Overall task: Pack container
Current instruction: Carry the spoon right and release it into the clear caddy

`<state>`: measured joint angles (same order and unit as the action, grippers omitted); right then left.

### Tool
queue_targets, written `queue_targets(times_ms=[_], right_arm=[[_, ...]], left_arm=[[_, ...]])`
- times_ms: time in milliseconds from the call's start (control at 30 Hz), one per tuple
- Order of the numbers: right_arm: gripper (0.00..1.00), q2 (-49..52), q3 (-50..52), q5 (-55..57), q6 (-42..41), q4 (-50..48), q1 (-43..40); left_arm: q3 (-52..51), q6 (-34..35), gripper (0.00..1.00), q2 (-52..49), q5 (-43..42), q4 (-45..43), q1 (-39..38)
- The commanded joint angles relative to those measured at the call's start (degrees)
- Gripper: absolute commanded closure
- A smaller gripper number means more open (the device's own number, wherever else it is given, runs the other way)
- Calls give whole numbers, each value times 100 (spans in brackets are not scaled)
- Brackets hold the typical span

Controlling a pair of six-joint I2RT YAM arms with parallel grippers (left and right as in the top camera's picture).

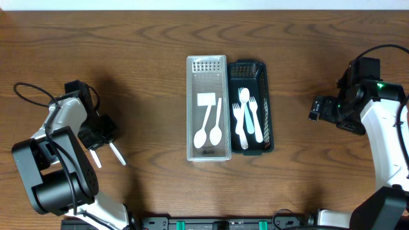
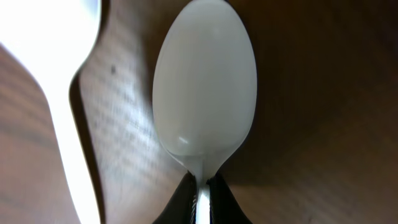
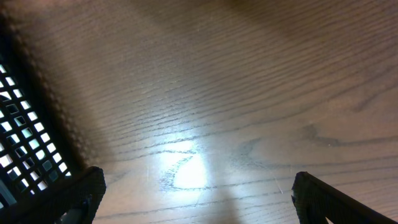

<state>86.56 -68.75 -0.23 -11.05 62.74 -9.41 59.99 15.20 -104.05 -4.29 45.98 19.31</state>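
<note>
A clear plastic container (image 1: 192,108) in the table's middle holds two white spoons (image 1: 209,131) and a white spatula-like piece. A black mesh basket (image 1: 267,102) beside it holds white forks and a spoon (image 1: 248,115). My left gripper (image 1: 105,145) at the table's left is shut on a white spoon (image 2: 205,93), gripping its neck; the bowl faces the left wrist camera. Another white utensil (image 2: 62,118) lies beside it; in the overhead view two white handles (image 1: 117,153) show by the gripper. My right gripper (image 3: 199,199) is open and empty over bare wood at the right.
The black basket's corner (image 3: 18,143) shows at the left edge of the right wrist view. Arm cables loop at the far left (image 1: 29,92) and the far right (image 1: 383,51) of the table.
</note>
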Motion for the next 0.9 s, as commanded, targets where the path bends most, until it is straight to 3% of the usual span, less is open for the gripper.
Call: queue_targets(times_ms=[0,167,367,633,867], right_arm=[[1,-9,9,0,85,0,-17],[1,-9,9,0,83,0,-17],[1,-9,9,-2,81,2,-17],[1,-9,9,-28,79,7,-15],[1,-9,9,-48,81,9,-15]], left_arm=[[352,4,94,153,42,400,-221],[1056,2,94,787,39,1211,-1027],[1934,11,94,1705,39,1744,-2688],[2371,291,94,1950,42,1038,-4750],[2361,420,94,1045,44,358,-5431]])
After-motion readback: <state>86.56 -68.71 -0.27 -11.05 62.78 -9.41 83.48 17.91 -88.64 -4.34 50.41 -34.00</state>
